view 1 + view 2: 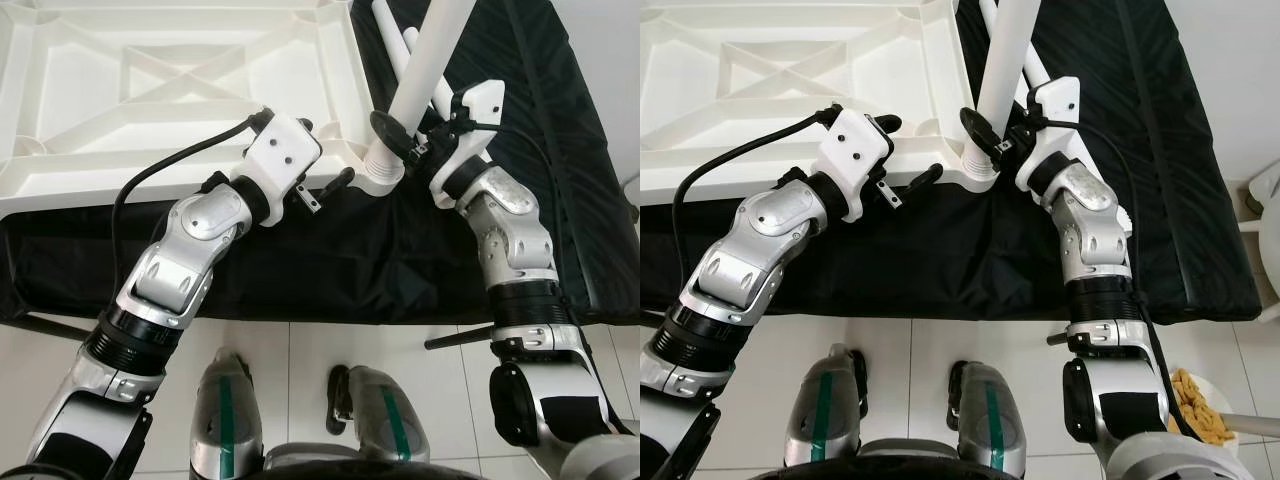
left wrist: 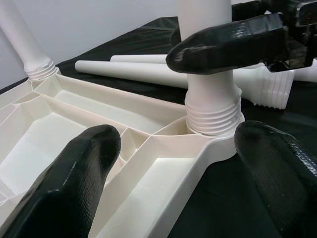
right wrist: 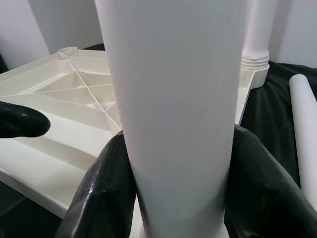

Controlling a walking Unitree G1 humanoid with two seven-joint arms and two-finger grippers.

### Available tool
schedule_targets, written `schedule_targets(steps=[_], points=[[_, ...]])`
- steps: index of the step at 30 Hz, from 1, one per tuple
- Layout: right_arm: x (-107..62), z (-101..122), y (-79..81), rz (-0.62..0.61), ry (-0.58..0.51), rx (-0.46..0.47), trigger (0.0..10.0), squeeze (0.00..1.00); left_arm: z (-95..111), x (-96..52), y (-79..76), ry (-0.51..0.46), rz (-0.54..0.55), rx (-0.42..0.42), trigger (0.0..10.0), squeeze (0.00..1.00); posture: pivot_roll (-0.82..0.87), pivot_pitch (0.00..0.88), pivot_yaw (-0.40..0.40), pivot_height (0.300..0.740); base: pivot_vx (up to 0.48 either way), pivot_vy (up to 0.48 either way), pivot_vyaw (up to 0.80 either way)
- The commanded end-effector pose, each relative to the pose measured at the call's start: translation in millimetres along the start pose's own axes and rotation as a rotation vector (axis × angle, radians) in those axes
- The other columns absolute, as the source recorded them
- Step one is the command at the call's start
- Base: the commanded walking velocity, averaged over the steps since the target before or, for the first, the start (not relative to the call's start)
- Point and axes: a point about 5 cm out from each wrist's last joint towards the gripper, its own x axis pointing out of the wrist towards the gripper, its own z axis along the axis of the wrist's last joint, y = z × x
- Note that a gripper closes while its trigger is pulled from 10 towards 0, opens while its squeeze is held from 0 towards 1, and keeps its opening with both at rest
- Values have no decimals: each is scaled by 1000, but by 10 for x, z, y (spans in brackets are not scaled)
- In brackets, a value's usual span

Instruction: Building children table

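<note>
- black right gripper (image 1: pixel 402 135) fingers clamp a smooth white leg (image 1: pixel 425 60) at its ribbed base.
- left gripper (image 1: pixel 322 160) spread wide at the ribbed plastic tabletop (image 1: pixel 150 80) corner.

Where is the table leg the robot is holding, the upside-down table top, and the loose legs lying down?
table leg (image 1: pixel 425 60), left eye view, middle of shaft.
table top (image 1: pixel 60 190), left eye view, near rim.
loose legs (image 2: pixel 133 72), left wrist view, one leg's side.

I see the upturned tabletop (image 1: pixel 180 90) on the cloth (image 1: pixel 330 260), a leg (image 1: pixel 425 65) upright in its near-right corner, loose legs (image 2: pixel 148 72) lying farther right.
</note>
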Motion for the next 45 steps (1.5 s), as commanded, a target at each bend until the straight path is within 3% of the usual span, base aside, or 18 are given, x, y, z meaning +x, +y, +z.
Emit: schedule_targets(steps=[1, 9, 16, 25, 35, 45], points=[[-58, -313, -6, -55, 110, 147, 10000, 0, 14, 1, -24, 4, -16, 10, 10000, 0, 54, 73, -46, 740, 0, 0, 0], [-31, -275, -42, -149, 64, 156, 10000, 0, 15, 0, -29, 4, -17, 9, 10000, 0, 52, 75, -46, 740, 0, 0, 0], [35, -213, -61, -310, 2, 173, 10000, 0, 15, 5, -29, 3, -16, 8, 10000, 0, 55, 71, -49, 740, 0, 0, 0], [124, -168, 30, -380, -38, 183, 10000, 0, 20, 10, -34, 1, -15, 12, 10000, 0, 59, 63, -53, 740, 0, 0, 0], [150, -172, 80, -377, -31, 178, 10000, 0, 25, 12, -34, -2, -14, 12, 10000, 0, 61, 58, -55, 740, 0, 0, 0], [85, -155, 123, -152, -8, 158, 10000, 0, 27, 10, -22, -1, -9, 16, 10000, 0, 64, 55, -56, 740, 0, 0, 0]])
